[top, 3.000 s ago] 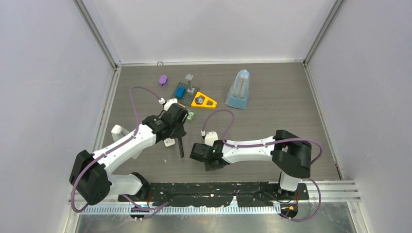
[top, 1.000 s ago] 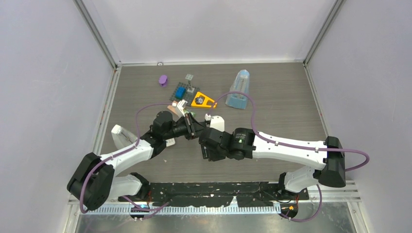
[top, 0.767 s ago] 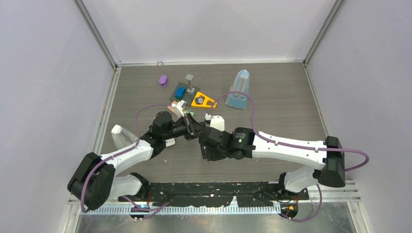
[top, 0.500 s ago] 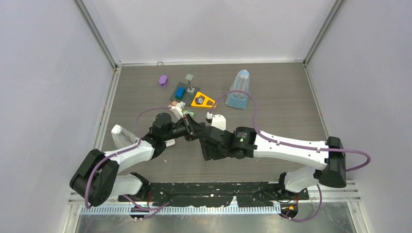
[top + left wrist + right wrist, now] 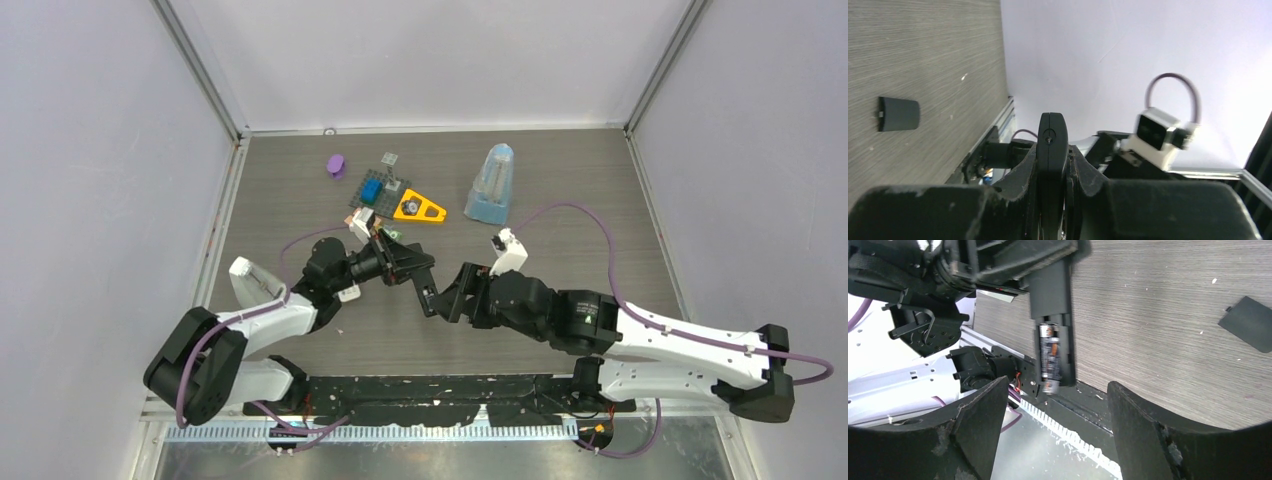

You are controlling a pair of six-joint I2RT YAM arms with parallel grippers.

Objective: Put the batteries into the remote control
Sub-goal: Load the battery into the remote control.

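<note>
Right wrist view: you have one cylindrical black-and-orange battery [image 5: 1050, 359] seated in the one slim black remote control [image 5: 1050, 290]. Your left tool [image 5: 1052, 172] clenches that remote control; your right tool [image 5: 1057, 390], just beside it, gapes empty.

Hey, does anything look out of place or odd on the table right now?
The battery in the black remote held by the left gripper seems to poke past the open compartment's end, maybe not seated. A dark cover lies loose on the table.
</note>
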